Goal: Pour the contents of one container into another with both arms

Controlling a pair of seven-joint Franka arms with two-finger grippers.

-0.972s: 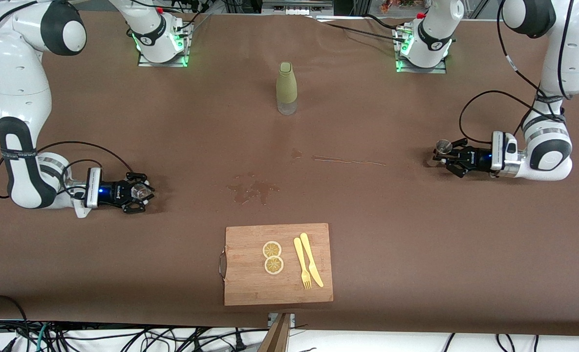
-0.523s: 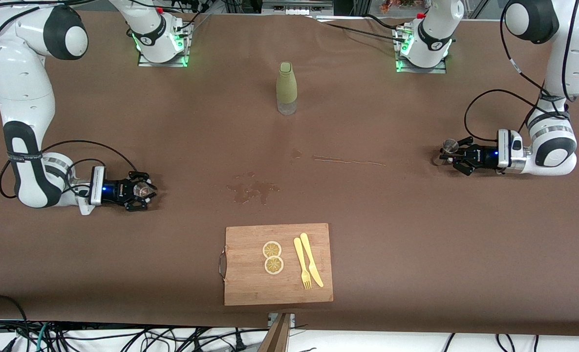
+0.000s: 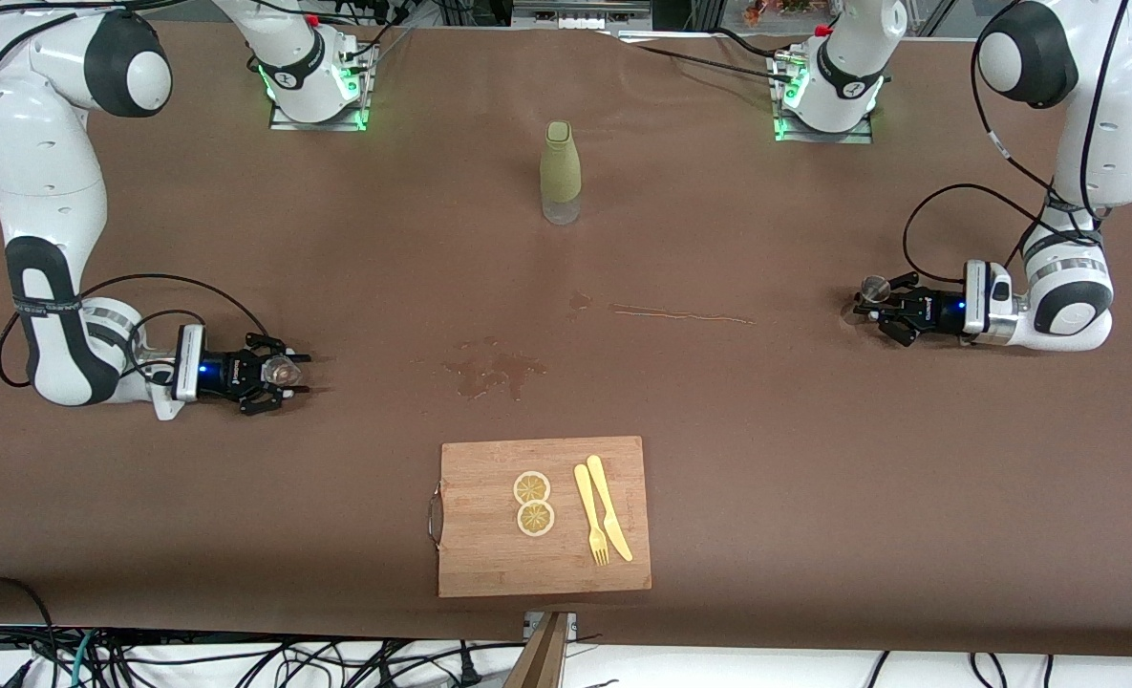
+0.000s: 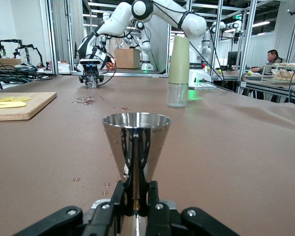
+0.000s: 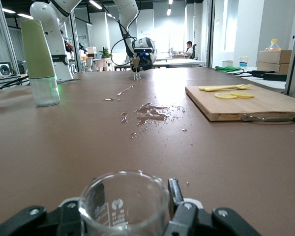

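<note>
both arms low at the table's ends, the left gripping a small vessel, the right opened around another

left gripper (image 3: 879,304) pinches a steel jigger (image 4: 136,142) at its narrow waist, rigid but slick; right gripper (image 3: 284,373) is open around a clear glass beaker (image 5: 124,204), light, breakable, best held around its wall.

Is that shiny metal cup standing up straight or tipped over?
Upright: the metal cup in the left gripper has its rim level, mouth up.
</note>
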